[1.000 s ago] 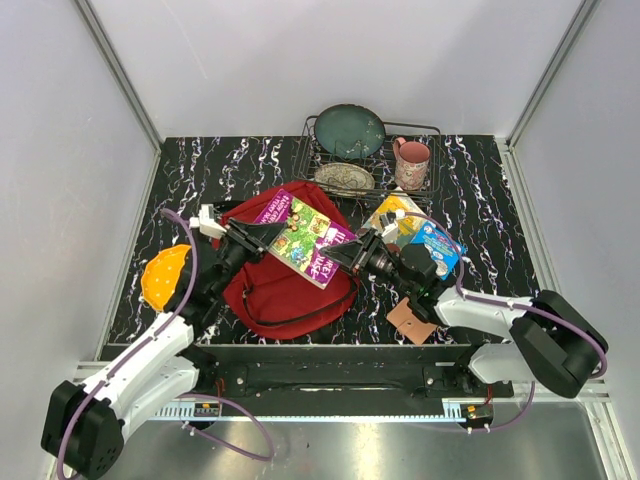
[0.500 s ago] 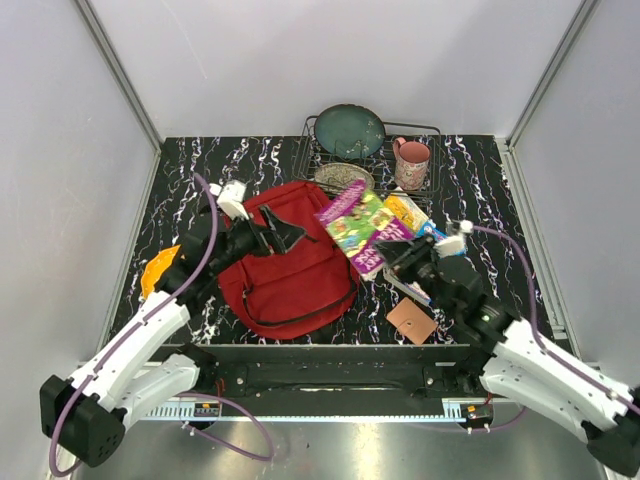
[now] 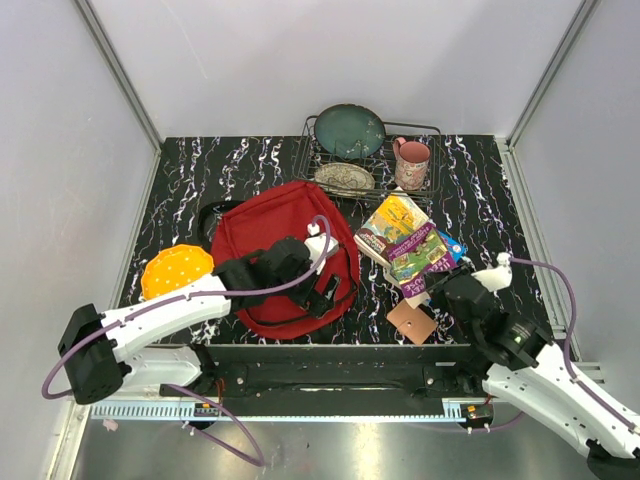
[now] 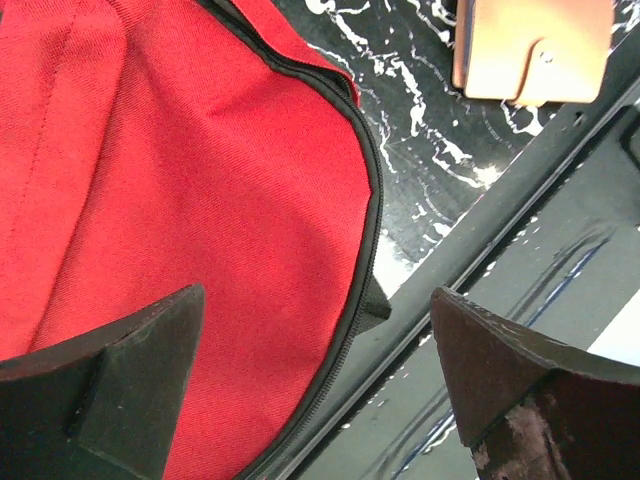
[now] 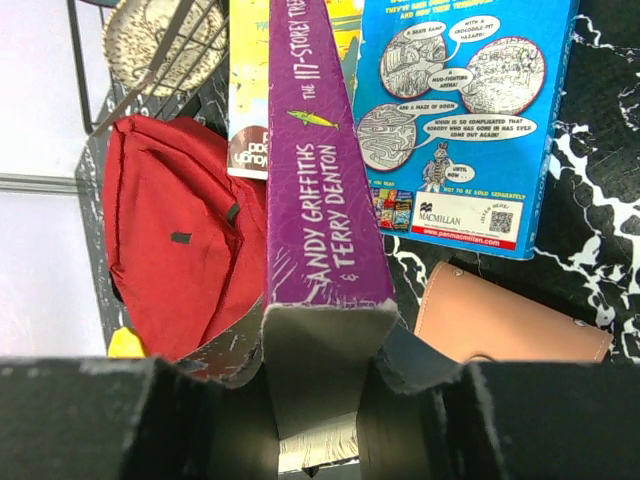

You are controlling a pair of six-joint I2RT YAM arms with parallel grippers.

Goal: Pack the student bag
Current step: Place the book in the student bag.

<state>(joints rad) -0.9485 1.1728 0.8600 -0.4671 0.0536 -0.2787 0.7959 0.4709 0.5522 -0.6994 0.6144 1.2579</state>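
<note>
Since the earlier frame, the right gripper [image 5: 320, 345] has carried the purple book [image 5: 325, 200] rightward off the student bag [image 3: 270, 240], and the left gripper [image 4: 320, 340] has swung to the bag's near-right edge. The right jaws are clamped on the book's near end, beside a blue book [image 5: 460, 110] and a tan wallet [image 5: 500, 320]. The left jaws stand wide apart over the zipper trim, holding nothing. The bag lies flat, centre-left on the table [image 3: 200, 170].

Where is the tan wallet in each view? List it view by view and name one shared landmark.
Top external: tan wallet low, right of centre, just right of the red bag.
Left wrist: top right corner, bag at left.
Right wrist: lower right, bag at left.
Shared landmark: the red bag.
</note>
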